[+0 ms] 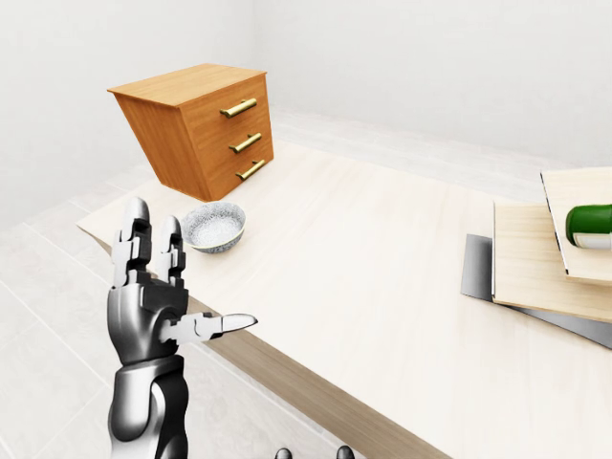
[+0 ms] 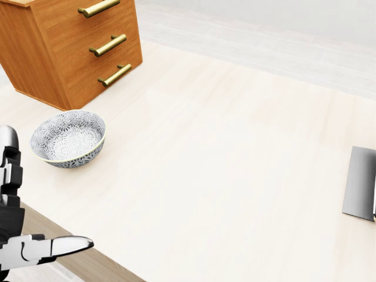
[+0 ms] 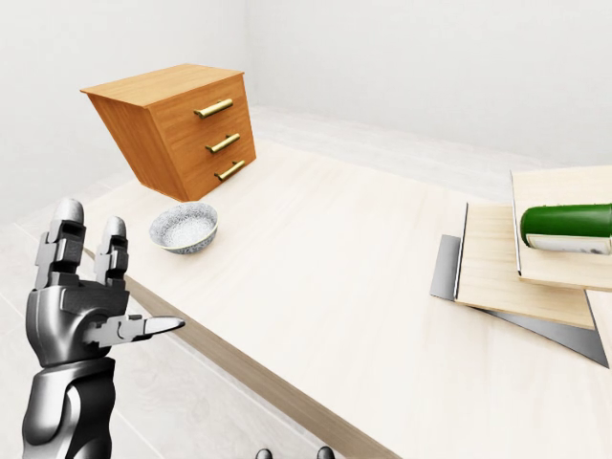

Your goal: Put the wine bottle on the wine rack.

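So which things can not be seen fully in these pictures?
- Wine bottle: only its green body shows; the right-eye view's right edge cuts the rest.
- Right hand: only two dark tips at the bottom edge; fingers unreadable.
- Wooden boards: cut by the right edge; whether they form the wine rack is unclear.
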Tool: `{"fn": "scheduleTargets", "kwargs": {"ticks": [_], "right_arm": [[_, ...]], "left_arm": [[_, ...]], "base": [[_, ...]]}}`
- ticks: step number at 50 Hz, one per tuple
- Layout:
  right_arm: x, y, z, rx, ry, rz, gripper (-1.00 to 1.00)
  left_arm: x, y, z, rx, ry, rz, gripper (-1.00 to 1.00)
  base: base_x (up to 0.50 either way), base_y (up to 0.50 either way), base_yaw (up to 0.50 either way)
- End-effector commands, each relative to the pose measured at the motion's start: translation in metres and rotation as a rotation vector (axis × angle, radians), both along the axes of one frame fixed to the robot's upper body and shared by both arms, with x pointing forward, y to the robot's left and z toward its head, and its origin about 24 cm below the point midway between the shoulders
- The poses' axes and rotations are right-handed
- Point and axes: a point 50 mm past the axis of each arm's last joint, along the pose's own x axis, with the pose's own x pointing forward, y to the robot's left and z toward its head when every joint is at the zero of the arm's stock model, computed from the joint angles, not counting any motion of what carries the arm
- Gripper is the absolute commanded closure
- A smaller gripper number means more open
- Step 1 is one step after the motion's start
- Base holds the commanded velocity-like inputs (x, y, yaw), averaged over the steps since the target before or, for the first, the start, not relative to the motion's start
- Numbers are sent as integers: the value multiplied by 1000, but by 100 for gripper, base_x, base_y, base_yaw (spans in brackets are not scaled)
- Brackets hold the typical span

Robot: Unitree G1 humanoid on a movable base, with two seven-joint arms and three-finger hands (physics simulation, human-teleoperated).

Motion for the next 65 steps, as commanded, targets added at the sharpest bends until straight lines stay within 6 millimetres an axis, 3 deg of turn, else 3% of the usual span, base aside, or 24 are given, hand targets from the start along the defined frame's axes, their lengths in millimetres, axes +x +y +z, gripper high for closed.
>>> {"fn": "scheduleTargets", "kwargs": {"ticks": [1, 14, 19, 38, 39, 40, 41, 65], "right_arm": [[-7, -2, -3, -4, 8, -17, 2], [-18, -7, -7, -22, 35, -35, -18], [-21, -9, -11, -23, 44, -41, -41], [-17, -8, -32, 9, 90, -28, -47], [-17, -8, -34, 18, 93, -30, -80], [-17, -8, -34, 18, 93, -30, -80], [-17, -8, -36, 31, 91, -36, -100], [-12, -12, -47, 160, 90, -95, -100]], "left_arm": [[-1, -1, 1, 1, -4, 0, -100], [1, -1, -1, -1, 5, -1, -100], [1, -1, -2, 0, 10, -3, -100], [2, 1, -3, -1, 12, -1, -100], [2, 0, -3, 0, 15, -3, -100], [2, 0, -3, 0, 15, -3, -100], [2, 0, -3, 0, 15, -2, -100], [2, 1, -5, -3, 20, -3, -100]], "base": [[0, 0, 0], [0, 0, 0], [0, 0, 0], [0, 0, 0], [0, 0, 0], [0, 0, 0], [0, 0, 0], [0, 0, 0]]}}
